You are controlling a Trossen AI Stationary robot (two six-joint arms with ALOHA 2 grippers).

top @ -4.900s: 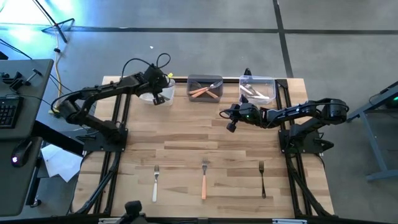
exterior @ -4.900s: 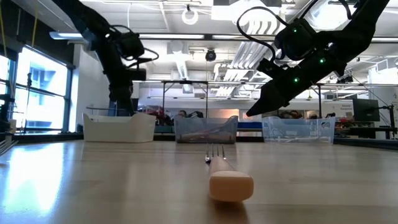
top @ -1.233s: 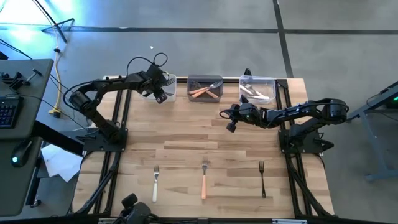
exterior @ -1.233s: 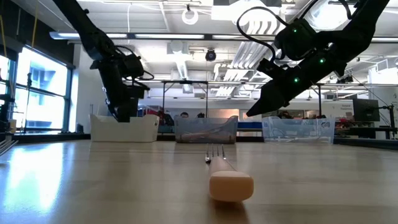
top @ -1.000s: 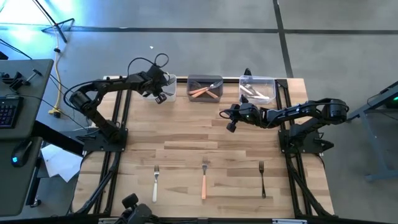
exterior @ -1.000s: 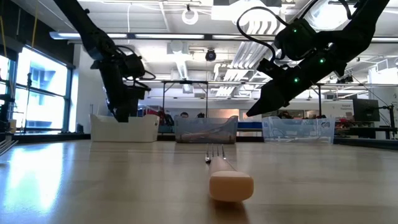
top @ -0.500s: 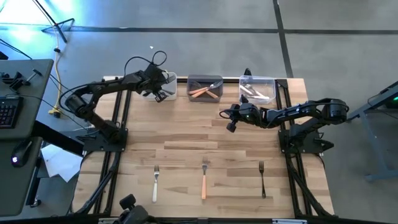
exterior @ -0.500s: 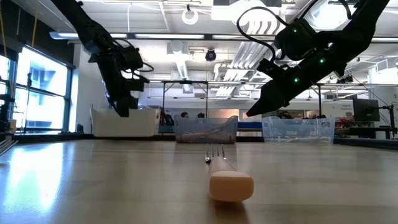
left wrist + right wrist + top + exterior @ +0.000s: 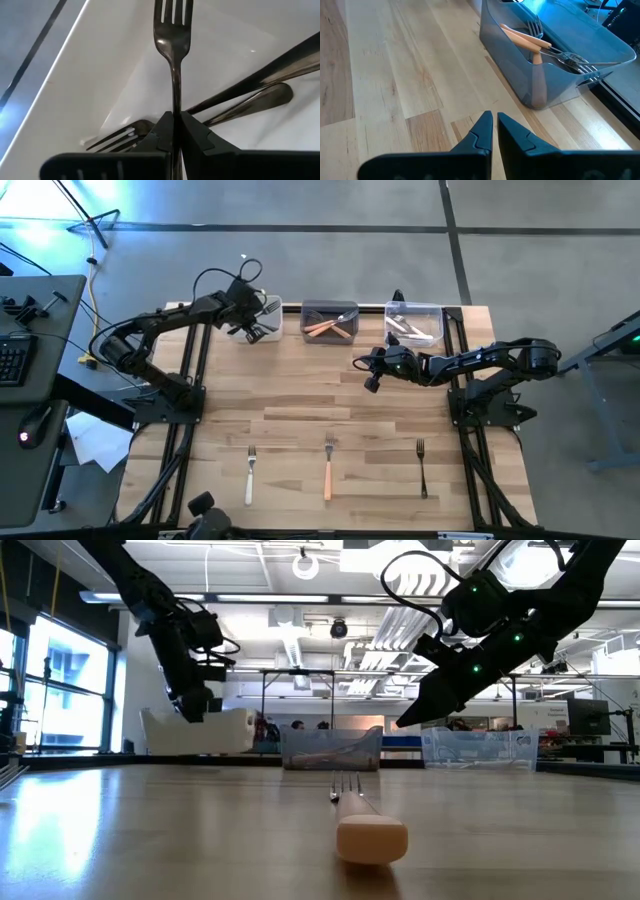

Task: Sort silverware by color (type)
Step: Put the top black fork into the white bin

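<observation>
Left gripper [image 9: 176, 131] clamped on black-handled fork [image 9: 172, 30] over white bin [image 9: 262, 321], tines pointing away; right gripper [image 9: 493, 131] closed, empty, near grey bin [image 9: 555, 60]

Evenly bright from ceiling strip lights [image 9: 300, 598]; blue glare at top left overhead; blurred near fork handle [image 9: 371, 838]; soft shadows.

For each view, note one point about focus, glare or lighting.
Low view: the peach fork handle looms blurred up close; ceiling lights glare. High view: blue glow at one corner. Left wrist view: left gripper shut on a sharply focused fork; white bin brightly lit.
</observation>
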